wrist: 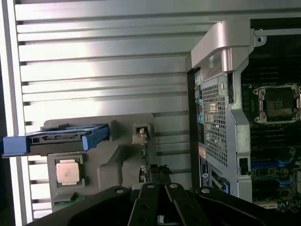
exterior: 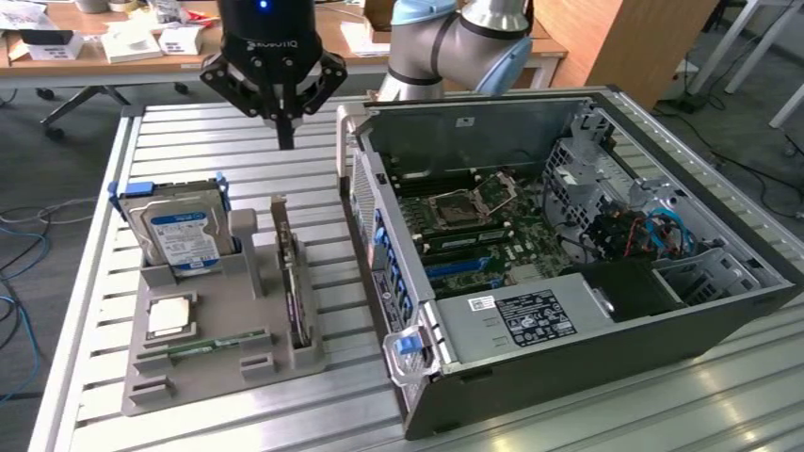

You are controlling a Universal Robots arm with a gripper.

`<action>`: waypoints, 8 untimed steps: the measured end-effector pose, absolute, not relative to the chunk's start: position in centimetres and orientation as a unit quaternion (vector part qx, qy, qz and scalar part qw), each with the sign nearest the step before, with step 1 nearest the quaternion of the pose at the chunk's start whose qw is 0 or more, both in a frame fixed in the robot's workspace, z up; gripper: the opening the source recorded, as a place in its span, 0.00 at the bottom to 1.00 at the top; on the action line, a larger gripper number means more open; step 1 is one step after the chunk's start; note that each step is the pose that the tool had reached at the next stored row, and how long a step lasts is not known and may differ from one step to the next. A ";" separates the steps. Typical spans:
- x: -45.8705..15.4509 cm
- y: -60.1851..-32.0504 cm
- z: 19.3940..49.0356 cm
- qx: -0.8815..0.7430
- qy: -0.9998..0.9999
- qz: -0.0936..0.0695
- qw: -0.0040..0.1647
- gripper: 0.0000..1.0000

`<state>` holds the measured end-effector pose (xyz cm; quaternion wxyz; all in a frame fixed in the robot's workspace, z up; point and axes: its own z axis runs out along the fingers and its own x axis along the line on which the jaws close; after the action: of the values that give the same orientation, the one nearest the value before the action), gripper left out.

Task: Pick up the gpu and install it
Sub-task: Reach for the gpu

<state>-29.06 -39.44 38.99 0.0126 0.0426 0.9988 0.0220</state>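
Observation:
The gpu (exterior: 292,282) stands on its long edge in a slot of the grey holder (exterior: 214,372), a thin dark card with a silver end bracket (wrist: 140,135). My gripper (exterior: 285,139) hangs above the holder, over the gpu, well above the card and apart from it. Its two black fingers are pressed together with nothing between them. In the wrist view the gripper (wrist: 158,197) sits over the gpu (wrist: 149,165). The open computer case (exterior: 653,311) lies on its side at the exterior view's right, its motherboard (exterior: 484,231) and blue slots exposed.
The holder also carries a silver hard drive (exterior: 180,237) in a blue carrier, a square processor chip (exterior: 168,316) and a slim RAM stick (exterior: 207,347). The case's rear wall (exterior: 377,217) stands close beside the holder. A cluttered desk (exterior: 113,42) lies behind the table.

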 end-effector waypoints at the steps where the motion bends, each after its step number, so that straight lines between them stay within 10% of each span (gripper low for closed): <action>1: -29.1 -39.6 39.0 0.043 0.999 0.022 0.013 0.11; 8: -29.2 -41.5 39.0 0.043 0.999 0.022 0.013 0.11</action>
<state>-29.23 -41.51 38.99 0.0126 0.0426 0.9988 0.0220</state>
